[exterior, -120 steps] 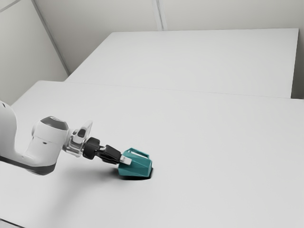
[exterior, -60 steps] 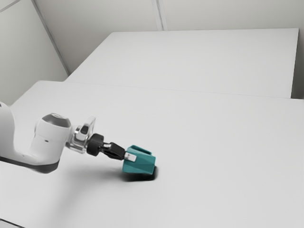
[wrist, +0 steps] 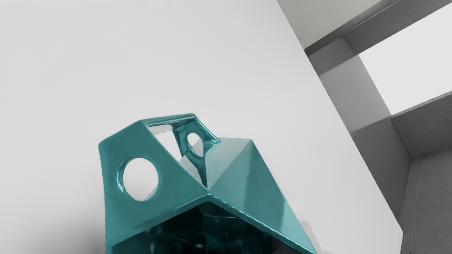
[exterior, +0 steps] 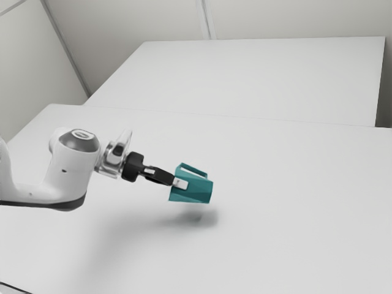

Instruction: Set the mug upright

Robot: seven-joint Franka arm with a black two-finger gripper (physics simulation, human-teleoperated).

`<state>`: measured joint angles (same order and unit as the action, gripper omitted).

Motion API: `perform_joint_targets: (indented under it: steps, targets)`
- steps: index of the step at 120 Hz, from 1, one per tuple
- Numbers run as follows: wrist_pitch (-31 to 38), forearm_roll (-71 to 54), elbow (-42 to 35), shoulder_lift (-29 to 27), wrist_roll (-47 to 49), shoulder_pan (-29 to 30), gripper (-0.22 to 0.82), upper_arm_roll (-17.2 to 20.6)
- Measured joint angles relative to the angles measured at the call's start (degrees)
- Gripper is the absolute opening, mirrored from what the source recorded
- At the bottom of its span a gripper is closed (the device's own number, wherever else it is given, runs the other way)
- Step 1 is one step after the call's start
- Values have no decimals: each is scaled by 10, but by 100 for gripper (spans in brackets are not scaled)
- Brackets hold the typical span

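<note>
The mug is held up in the air by the pincer, a little above the white tabletop. The pincer is closed on the mug's wall, by the open end. One finger is pressed flat on the outside of the wall. In the wrist view, a bit of this pale finger is seen past the wall, and a dark bit is seen inside the mug.

The mug is blue-green and has flat sides with sharp folds. It is not held upright. It is tipped on its side, with its open end turned to the pincer and its bottom turned to the exterior view's right. The handle is on the upper side. In the wrist view, the dark inside of the mug can be looked into, and a round hole is seen in the handle.

A soft gray shadow is cast on the tabletop under the mug, and a gap is seen between them. The mug is found on the near part of the tabletop, near the middle of the exterior view. The white arm is reached in from the exterior view's left. At the far side, another white table is seen, with a pale wall behind it.
</note>
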<state>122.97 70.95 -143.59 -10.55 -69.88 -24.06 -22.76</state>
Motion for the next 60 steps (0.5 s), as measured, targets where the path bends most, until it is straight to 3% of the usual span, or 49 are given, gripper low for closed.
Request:
perform_joint_targets:
  steps: [15, 35, 60]
  targets:
    - [49, -43, 13, -5, 17, 5, -18, 32]
    - [82, -187, 28, -24, 64, 25, -18, 37]
    - [95, -371, 78, -7, 142, 30, -18, 53]
